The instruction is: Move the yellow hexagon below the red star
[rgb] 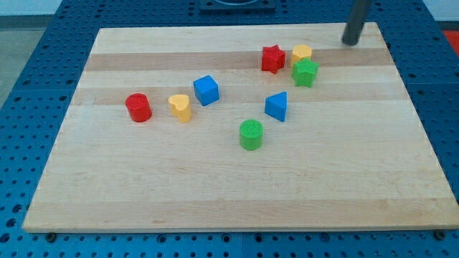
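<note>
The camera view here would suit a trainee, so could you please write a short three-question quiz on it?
1. True or false: the yellow hexagon sits at the red star's right in the view.
2. Which block lies just below the yellow hexagon? A) green star B) blue cube C) red cylinder
3. Fill in: my tip stands near the board's top ____ corner.

Key: 1 true; 2 A; 3 right.

Bright, even overhead light; blocks cast short soft shadows, the wooden board shows no glare, focus sharp.
</note>
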Motion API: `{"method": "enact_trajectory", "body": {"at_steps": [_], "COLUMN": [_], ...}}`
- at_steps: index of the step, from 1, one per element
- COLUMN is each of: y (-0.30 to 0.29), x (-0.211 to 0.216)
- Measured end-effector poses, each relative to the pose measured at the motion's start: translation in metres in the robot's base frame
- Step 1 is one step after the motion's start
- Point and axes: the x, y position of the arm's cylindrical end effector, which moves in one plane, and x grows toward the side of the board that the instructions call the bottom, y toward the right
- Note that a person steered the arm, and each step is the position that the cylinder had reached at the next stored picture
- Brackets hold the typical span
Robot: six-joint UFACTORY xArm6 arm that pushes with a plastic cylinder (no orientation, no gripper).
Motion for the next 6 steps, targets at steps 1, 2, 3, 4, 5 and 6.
{"method": "enact_trajectory", "body": {"at_steps": [1, 2, 3, 4, 5, 6], "y": [-0.027, -0.043, -0.063, -0.080, -0.108, -0.149], "x": [0.007, 0.007, 0.018, 0.041, 0.060, 0.075]}}
